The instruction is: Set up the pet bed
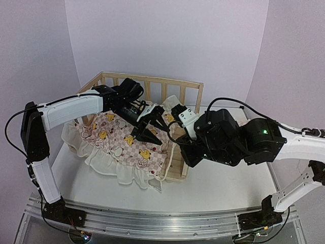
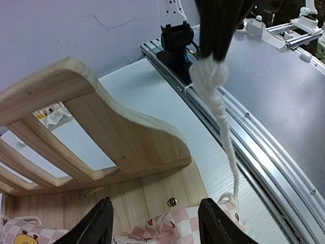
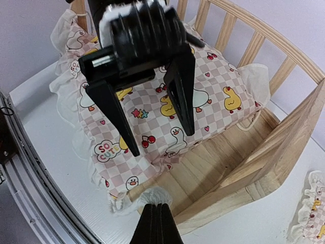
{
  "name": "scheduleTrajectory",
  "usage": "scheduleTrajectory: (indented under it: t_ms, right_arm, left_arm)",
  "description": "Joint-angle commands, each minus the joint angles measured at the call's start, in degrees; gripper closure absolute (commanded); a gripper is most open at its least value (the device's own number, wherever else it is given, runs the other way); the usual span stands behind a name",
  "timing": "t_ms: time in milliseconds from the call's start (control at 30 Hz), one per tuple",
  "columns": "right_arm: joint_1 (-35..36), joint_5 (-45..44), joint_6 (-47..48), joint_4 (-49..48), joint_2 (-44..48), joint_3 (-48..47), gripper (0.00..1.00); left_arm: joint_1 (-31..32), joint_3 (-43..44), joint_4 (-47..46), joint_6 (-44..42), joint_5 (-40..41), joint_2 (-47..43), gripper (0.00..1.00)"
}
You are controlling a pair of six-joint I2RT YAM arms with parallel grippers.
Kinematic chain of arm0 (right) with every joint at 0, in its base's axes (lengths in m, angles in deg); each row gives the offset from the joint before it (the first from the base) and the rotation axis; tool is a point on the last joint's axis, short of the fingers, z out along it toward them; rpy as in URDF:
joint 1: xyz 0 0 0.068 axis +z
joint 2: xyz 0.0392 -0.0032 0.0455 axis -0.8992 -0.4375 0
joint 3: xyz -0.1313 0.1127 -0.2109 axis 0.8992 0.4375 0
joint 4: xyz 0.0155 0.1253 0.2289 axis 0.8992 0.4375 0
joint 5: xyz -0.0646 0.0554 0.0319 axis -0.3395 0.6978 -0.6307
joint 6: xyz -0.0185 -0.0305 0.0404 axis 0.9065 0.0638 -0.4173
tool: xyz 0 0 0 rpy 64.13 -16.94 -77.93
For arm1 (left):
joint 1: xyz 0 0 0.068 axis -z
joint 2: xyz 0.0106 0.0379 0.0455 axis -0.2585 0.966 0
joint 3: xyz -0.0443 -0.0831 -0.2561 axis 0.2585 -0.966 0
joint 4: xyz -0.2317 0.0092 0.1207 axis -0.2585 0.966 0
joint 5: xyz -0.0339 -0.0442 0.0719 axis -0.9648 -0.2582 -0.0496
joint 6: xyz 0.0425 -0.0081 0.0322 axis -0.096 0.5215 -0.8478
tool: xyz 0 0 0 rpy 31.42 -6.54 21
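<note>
The pet bed is a light-wood frame with slatted rails; it also shows in the left wrist view and the right wrist view. A pink-checkered duck cushion lies in it, spilling over the left and front sides and leaving bare planks at the right end. My left gripper hangs open just above the cushion, its jaws wide apart. My right gripper is shut on the cushion's white tie cord at the front right corner and holds it lifted.
A small matching pillow lies on the white table to the right of the bed. The aluminium rail runs along the table's near edge. My right arm crowds the bed's right end.
</note>
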State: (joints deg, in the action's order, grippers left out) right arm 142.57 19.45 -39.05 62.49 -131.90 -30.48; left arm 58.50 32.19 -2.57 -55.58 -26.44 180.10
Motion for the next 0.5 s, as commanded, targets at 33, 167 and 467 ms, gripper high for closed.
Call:
scheduleTrajectory:
  t_ms: [33,167,467]
  right_arm:
    - [-5.1,-0.1,-1.4,0.9,0.1,-1.7,1.0]
    - [-8.4,3.7,-1.5,0.3,0.3,-1.9,1.0]
    - [-9.2,5.3,-1.3,-0.3,0.9,-1.4,1.0]
  left_arm:
    - [1.6,0.2,-13.6,19.8,-4.8,-4.0,0.4]
    - [5.3,-6.8,-18.3,22.6,-1.1,-6.1,0.38]
    - [7.0,-8.6,-33.9,46.7,10.7,-3.8,0.45]
